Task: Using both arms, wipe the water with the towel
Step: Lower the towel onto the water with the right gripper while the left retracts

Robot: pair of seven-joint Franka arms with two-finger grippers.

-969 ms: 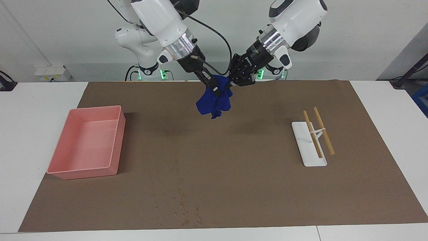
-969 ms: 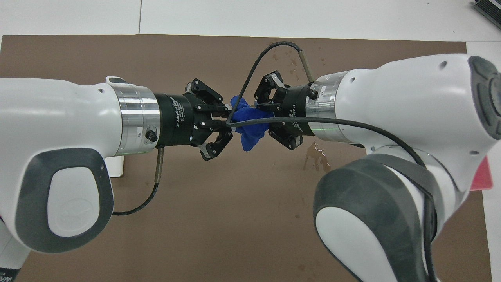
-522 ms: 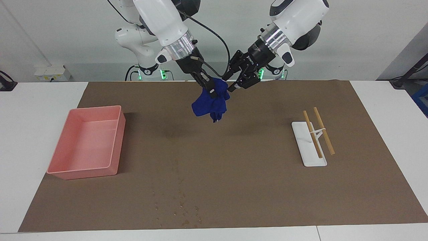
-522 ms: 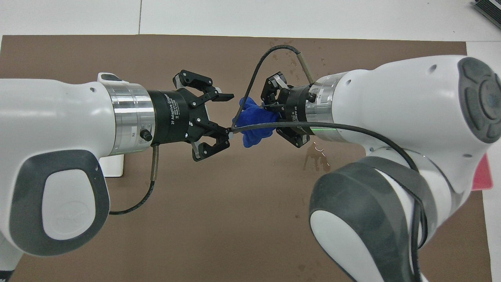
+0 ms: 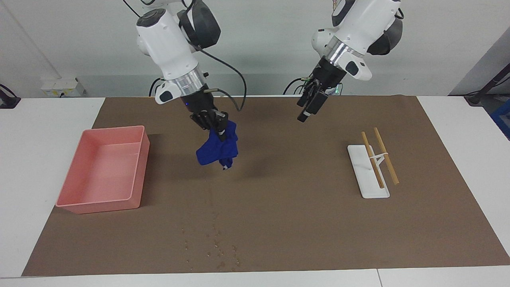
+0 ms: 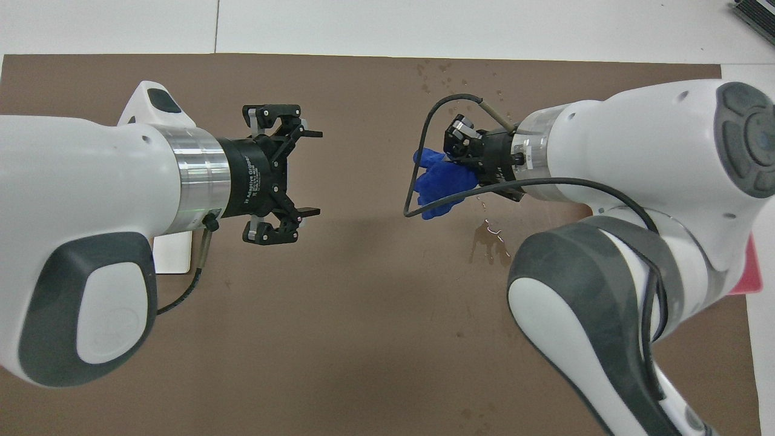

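My right gripper (image 5: pixel 218 129) is shut on a crumpled blue towel (image 5: pixel 218 150), which hangs from it in the air over the brown mat (image 5: pixel 303 215), toward the right arm's end. The gripper (image 6: pixel 453 158) and the towel (image 6: pixel 437 181) also show in the overhead view. My left gripper (image 5: pixel 306 113) is open and empty, raised over the middle of the mat; the overhead view shows its gripper (image 6: pixel 313 172) spread wide. The water (image 5: pixel 217 247) is a scatter of tiny droplets on the mat near the edge farthest from the robots, and it also shows in the overhead view (image 6: pixel 448 72).
A pink tray (image 5: pixel 113 131) stands on the mat at the right arm's end. A white stand (image 5: pixel 368 187) with two wooden sticks (image 5: pixel 385 155) lies toward the left arm's end. A darker glossy patch (image 6: pixel 487 237) shows on the mat under the right arm.
My left gripper let go of the towel, opened and drew back toward its own end. My right gripper carried the towel lower and toward the pink tray's end.
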